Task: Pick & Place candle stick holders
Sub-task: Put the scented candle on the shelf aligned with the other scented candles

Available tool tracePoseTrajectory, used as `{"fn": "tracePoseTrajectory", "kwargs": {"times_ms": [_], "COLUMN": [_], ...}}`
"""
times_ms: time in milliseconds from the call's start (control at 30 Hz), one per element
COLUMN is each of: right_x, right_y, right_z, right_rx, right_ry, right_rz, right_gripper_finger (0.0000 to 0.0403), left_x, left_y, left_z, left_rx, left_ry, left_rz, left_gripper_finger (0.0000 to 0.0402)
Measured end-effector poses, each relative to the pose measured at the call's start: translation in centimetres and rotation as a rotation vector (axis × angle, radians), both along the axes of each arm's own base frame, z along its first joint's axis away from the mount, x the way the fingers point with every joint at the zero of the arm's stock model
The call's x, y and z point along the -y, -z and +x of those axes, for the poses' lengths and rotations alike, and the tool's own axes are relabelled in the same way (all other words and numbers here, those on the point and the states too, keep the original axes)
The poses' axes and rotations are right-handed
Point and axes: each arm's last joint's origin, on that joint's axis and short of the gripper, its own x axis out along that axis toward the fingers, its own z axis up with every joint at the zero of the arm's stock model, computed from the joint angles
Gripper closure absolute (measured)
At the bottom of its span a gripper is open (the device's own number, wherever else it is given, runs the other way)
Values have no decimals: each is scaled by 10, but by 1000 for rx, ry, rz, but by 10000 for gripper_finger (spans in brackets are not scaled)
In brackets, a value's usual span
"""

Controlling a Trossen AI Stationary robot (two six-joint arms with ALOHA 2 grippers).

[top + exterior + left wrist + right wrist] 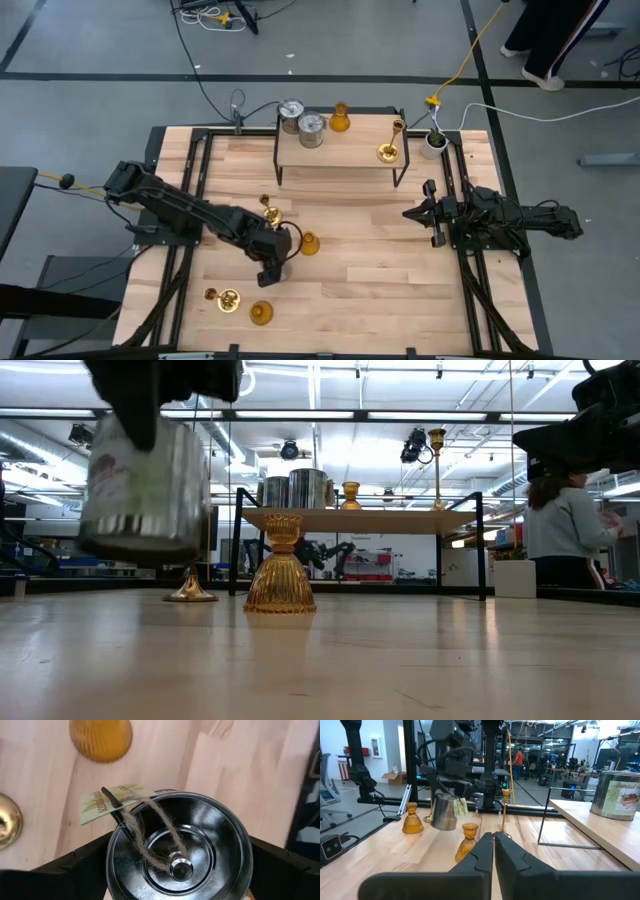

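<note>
My left gripper (272, 266) hangs over the table's middle left, shut on a silvery cylinder holder (145, 485) that carries a twine loop and a green paper tag (107, 802). An amber bell-shaped holder (308, 243) stands upright on its wide end just to the right of it. A brass holder (270, 212) stands on its round base behind. Another brass holder (225, 297) and another amber holder (261, 313) are near the front left. My right gripper (493, 845) is shut and holds nothing, level at the right side. My left gripper pinches the silvery cylinder's outer wall (114, 862) between its two fingers (75, 870), one on each opposite side, close to the open rim. The fingers come from above, slanting down. The cylinder hangs slightly tilted, lifted clear of the table.
A low wooden shelf (340, 162) on black legs at the far middle carries two silvery cylinders (300, 120), an amber holder (340, 118) and a brass holder (390, 150). A white pot with a plant (434, 140) stands at its right. A person (565, 530) is beyond the table.
</note>
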Motion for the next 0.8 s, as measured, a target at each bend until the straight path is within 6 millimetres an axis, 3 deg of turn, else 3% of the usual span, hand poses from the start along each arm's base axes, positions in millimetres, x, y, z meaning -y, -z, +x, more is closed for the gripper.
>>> {"fn": "tracePoseTrajectory", "kwargs": {"times_ms": [433, 800], "right_x": [0, 0], "right_y": [0, 0], "right_z": [0, 0], "right_rx": [0, 0], "right_ry": [0, 0], "right_rz": [0, 0], "right_gripper_finger": [381, 381], "left_x": [-7, -38], "left_y": [-48, -99], "left_z": [12, 25], "left_rx": [76, 216], "left_ry": [-40, -40], "left_rz": [-13, 40], "left_gripper_finger": [28, 28]}}
